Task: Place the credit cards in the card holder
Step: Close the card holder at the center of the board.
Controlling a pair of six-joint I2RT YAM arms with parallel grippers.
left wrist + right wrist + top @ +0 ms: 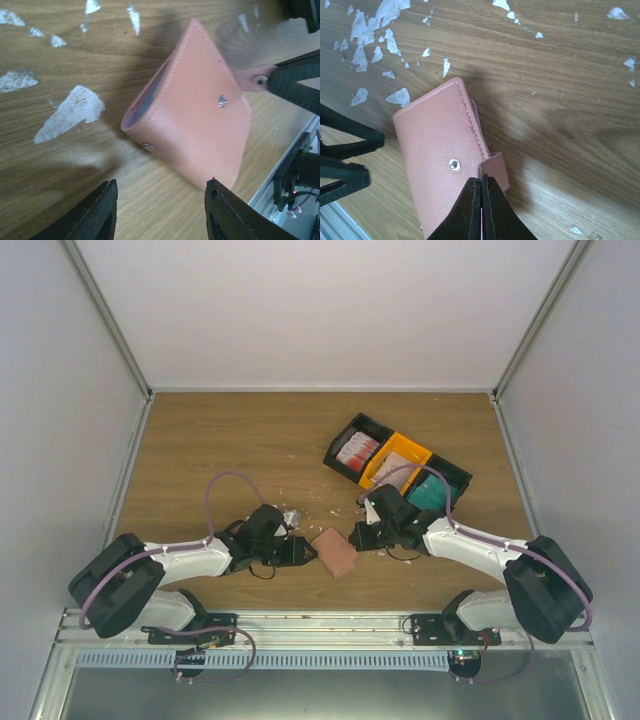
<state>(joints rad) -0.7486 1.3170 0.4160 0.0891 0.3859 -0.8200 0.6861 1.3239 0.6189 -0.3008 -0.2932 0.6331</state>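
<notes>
Card holder [431,150] folded, inside mostly hidden

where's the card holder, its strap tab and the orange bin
card holder [200,125], left wrist view, middle of outer face
strap tab [497,170], right wrist view, its end
orange bin [412,446], top view, far rim

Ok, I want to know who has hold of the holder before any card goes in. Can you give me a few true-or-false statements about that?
1. The right gripper pinches the tab of the holder. True.
2. The left gripper is shut on the holder. False: its jaws stand open and grip nothing.
3. The holder sits between the two grippers. True.
4. The table is free of wear. False: white worn patches are scattered on it.
</notes>
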